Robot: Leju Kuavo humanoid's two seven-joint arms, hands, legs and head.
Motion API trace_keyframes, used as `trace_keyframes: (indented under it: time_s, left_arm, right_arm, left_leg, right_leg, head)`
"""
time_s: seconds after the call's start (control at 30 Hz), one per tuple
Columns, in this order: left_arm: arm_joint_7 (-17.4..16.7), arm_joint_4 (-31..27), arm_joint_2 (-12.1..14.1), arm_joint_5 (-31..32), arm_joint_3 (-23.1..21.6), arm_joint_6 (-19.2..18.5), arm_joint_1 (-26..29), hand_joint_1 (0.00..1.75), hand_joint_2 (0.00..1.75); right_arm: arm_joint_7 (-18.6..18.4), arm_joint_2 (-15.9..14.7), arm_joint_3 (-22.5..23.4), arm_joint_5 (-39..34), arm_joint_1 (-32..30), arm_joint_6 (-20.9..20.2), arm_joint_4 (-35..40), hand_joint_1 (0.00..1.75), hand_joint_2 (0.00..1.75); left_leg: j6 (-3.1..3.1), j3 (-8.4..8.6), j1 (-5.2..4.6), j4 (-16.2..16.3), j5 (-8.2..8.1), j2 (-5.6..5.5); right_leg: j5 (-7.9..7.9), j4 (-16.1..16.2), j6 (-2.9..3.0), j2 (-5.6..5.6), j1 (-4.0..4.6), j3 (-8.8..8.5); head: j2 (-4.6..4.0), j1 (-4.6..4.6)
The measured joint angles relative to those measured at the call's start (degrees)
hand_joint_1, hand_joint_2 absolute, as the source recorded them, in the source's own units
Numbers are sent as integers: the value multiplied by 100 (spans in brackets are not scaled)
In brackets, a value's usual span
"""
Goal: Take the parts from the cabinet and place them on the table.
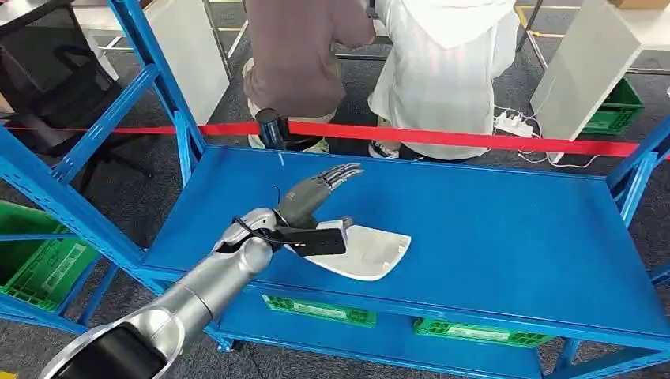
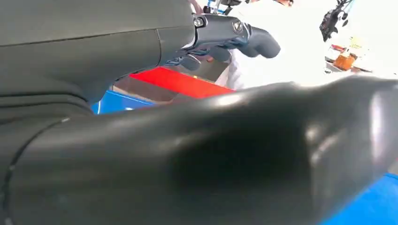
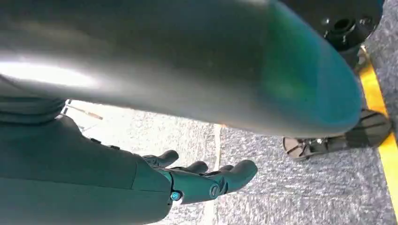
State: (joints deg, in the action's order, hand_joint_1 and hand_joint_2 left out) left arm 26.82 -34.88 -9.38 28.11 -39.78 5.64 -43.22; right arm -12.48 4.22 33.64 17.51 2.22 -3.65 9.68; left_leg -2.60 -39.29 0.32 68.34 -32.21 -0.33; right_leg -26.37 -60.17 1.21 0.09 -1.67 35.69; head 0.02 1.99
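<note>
Shelving in blue steel stands before the robot, with a green crate (image 1: 39, 264) low at its left side. Left hand (image 1: 320, 192) reaches over the blue shelf (image 1: 506, 237), left of centre, fingers (image 1: 341, 174) extended and spread, gripping nothing. White part (image 1: 365, 251) lies flat near the shelf's front edge, just beside and partly under the wrist. Red tape (image 1: 442, 138) runs along the rear edge; two persons sit beyond it. Right hand (image 3: 197, 180) hangs over grey carpet, fingers loosely apart, empty.
</note>
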Motion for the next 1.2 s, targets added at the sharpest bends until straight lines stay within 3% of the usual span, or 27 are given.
trace_keyframes:
  time_s: [0.07, 0.1, 0.13, 0.17, 0.2, 0.23, 0.3, 0.4, 0.43, 0.47, 0.5, 0.53, 0.57, 0.6, 0.63, 0.7, 0.73, 0.77, 0.8, 0.83, 0.87, 0.9, 0.93, 0.97, 1.07, 1.2]
  left_arm:
    - [0, 0, 15, 0, -4, 0, 22, 0, 0]
    - [0, 0, 22, 0, -4, 0, 37, 0, 0]
    - [0, 0, 31, 0, -5, 0, 41, 0, 0]
    - [0, -2, 33, 0, -4, 0, 37, 0, 0]
    - [0, -15, 33, 0, -7, 0, 28, 0, 0]
    - [0, -39, 31, 0, -7, 0, 13, 0, 0]
    - [3, -68, 24, 0, -11, 0, -1, 0, 0]
    - [0, -68, 26, 0, -15, 0, 8, 0, 0]
    - [0, -68, 20, 0, -20, 0, -3, 0, 0]
    - [2, -72, 15, 0, -28, -2, -5, 0, 0]
    - [-2, -81, 15, 0, -39, -4, 1, 0, 0]
    - [-7, -79, 15, 0, -44, -11, 14, 0, 0]
    - [-18, -76, 22, 0, -48, -44, 27, 0, 0]
    - [-42, -72, 28, 0, -70, -92, 34, 0, 0]
    - [-59, -63, 28, 0, -101, -138, 35, 0, 0]
    - [-159, -50, 28, 22, -155, -170, 28, 0, 0]
    - [-201, -48, 22, 31, -179, -177, 20, 0, 0]
    - [-230, -46, 11, 33, -186, -206, 13, 0, 0]
    - [-258, -37, -4, 33, -195, -225, 15, 0, 0]
    - [-278, -26, -22, 31, -229, -227, 9, 0, 0]
    - [-311, -24, -42, 22, -240, -227, 6, 0, 0]
    - [-328, -11, -44, 20, -247, -227, 6, 0, 0]
    - [-345, -2, -59, 15, -256, -227, 2, 0, 0]
    - [-350, 7, -59, 15, -269, -227, 3, 0, 0]
    - [-360, 35, -87, 15, -289, -227, 2, 0, 0]
    - [-407, 105, -184, -74, -295, -188, -10, 0, 0]
  right_arm:
    - [0, 0, 0, 0, 0, 0, 0, 0, 0]
    - [0, 0, 0, 0, 0, 2, 0, 0, 0]
    - [0, 0, 2, 0, -1, 0, 0, 0, 0]
    - [-2, 0, 2, 0, -4, 0, 0, 0, 0]
    - [-2, 0, 2, 0, -3, 0, 0, 0, 0]
    - [-2, 2, 0, 0, 6, 0, 0, 0, 0]
    - [0, 0, 2, 0, -1, 0, 0, 0, 0]
    - [-4, 4, 2, 0, -11, 2, -2, 0, 0]
    - [-7, 2, 4, 0, -9, 4, 0, 0, 0]
    - [-11, 4, 7, 0, -2, 4, 0, 0, 0]
    - [-13, 7, 4, 9, -5, 2, 0, 0, 0]
    - [-11, 7, 4, 9, 0, 2, 0, 0, 0]
    - [-9, 7, 4, 18, 0, 4, 0, 0, 0]
    - [-11, 4, 4, 20, -2, 7, 0, 0, 0]
    - [-15, 4, 7, 31, -4, 11, 0, 0, 0]
    - [-17, 0, 4, 39, 0, 28, 0, 0, 0]
    - [-28, 0, 4, 48, 10, 35, 0, 0, 0]
    - [-33, -2, 4, 57, 30, 35, 0, 0, 0]
    - [-31, 0, 7, 65, 30, 37, 0, 0, 0]
    - [-33, 0, 7, 72, 26, 37, 0, 0, 0]
    - [-33, 0, 4, 79, 32, 39, 0, 0, 0]
    - [-33, 0, 4, 87, 37, 44, 0, 0, 0]
    - [-35, 0, 4, 87, 36, 42, 0, 0, 0]
    - [-33, 0, 4, 90, 32, 44, 0, 0, 0]
    - [-35, 0, 7, 96, 28, 44, 0, 0, 0]
    - [-42, 0, 6, 114, 29, 61, 0, 0, 0]
  left_leg:
    - [-16, -245, 1, 805, -393, 0]
    - [-9, -197, 1, 858, -404, 0]
    - [9, -16, 0, 651, -311, 0]
    - [35, 280, -2, 220, -150, 0]
    - [77, 696, -6, -410, 35, 1]
    - [118, 1040, -17, -922, 89, 1]
    - [171, 999, -69, -981, 134, 2]
    - [314, 921, -99, -1030, 301, 4]
    - [349, 914, -63, -1070, 396, 29]
    - [400, 838, -52, -1086, 471, 25]
    - [413, 751, -53, -1085, 537, 25]
    - [425, 673, -65, -1085, 564, 18]
    - [427, 593, -76, -1075, 614, 25]
    - [426, 523, -82, -1059, 657, 30]
    - [421, 451, -87, -1041, 698, 35]
    - [397, 332, -88, -995, 764, 35]
    - [379, 295, -87, -962, 789, 35]
    - [346, 243, -114, -939, 809, 34]
    - [313, 255, -108, -939, 832, 37]
    - [290, 249, -107, -918, 846, 35]
    - [284, 237, -116, -924, 846, 34]
    - [399, 238, -127, -954, 769, 33]
    - [399, 235, -128, -976, 837, 31]
    - [325, 237, -118, -1005, 907, 30]
    - [283, 228, -112, -1053, 984, 31]
    - [226, 225, -108, -1065, 1037, 28]
  right_leg:
    - [83, -3, 4, -10, 13, 117]
    - [127, -4, 1, -11, 16, 173]
    - [168, -4, -9, -11, 19, 222]
    - [209, -4, -22, -10, 22, 264]
    - [256, -4, -39, -9, 23, 303]
    - [294, -10, -60, -11, 15, 313]
    - [377, 28, -160, -12, 18, 318]
    - [547, 139, -301, -6, 1, 323]
    - [393, 61, -304, -1, -22, 380]
    - [79, -169, -313, -3, -2, 467]
    - [-278, -564, -335, -2, 0, 588]
    - [-534, -991, -347, -3, 3, 710]
    - [-680, -1405, -357, -3, 10, 811]
    - [-673, -1628, -355, -3, 18, 823]
    - [-542, -1594, -343, -3, 26, 713]
    - [-221, -839, -292, -4, 46, 111]
    - [-207, -277, -256, -6, 59, -303]
    - [-431, 98, -210, -11, 99, -521]
    - [-345, 18, -175, -6, 114, -450]
    - [-393, 90, -142, -2, 116, -451]
    - [-361, 119, -145, -1, 89, -453]
    - [-345, 123, -177, -9, 91, -445]
    - [-323, 121, -135, -2, 104, -427]
    - [-311, 118, -117, -3, 109, -419]
    - [-257, 115, -75, -1, 114, -373]
    - [-246, 107, -66, -2, 117, -359]
  head:
    - [0, 0]
    - [0, 0]
    - [0, 2]
    - [0, 2]
    - [0, 2]
    - [0, 2]
    - [0, 11]
    - [0, 13]
    - [0, 7]
    - [0, -2]
    - [0, -18]
    - [0, -22]
    - [0, -22]
    - [0, -22]
    - [0, -22]
    - [0, -22]
    - [0, -22]
    - [0, -22]
    - [0, 0]
    - [0, -15]
    - [0, -6]
    - [0, 0]
    - [0, 0]
    - [0, 0]
    - [0, 0]
    - [0, 0]
